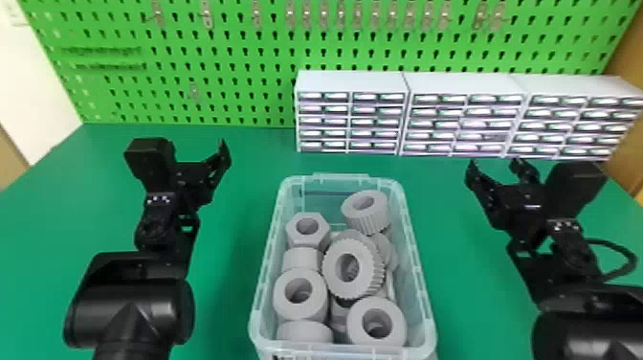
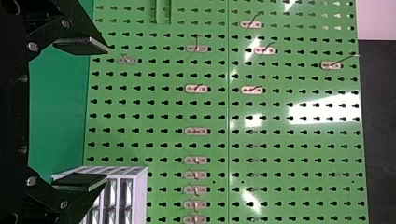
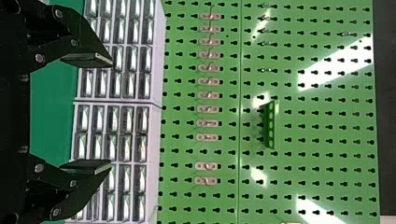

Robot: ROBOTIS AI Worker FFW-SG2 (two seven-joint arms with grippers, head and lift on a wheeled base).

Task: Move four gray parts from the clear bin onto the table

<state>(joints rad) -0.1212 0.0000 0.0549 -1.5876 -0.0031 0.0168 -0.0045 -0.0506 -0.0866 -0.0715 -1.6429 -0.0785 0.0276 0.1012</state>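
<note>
The left tool (image 2: pixel 107 113) and the right tool (image 3: pixel 111 113), both spread wide and holding nothing, hang over the green table (image 1: pixel 229 239) on either side of the clear bin (image 1: pixel 342 349). Inside it lie the gray parts (image 1: pixel 301 310), a big ribbed ring (image 1: pixel 335 277) tilted atop others, a smaller hexagonal one (image 1: pixel 306 239) beyond. The job looks to be at its first pick: next, one tool should swing over the bin, point down and straddle that ring

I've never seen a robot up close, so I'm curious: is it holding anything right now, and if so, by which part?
Nothing is held: the left gripper and right gripper are both open and empty.
</note>
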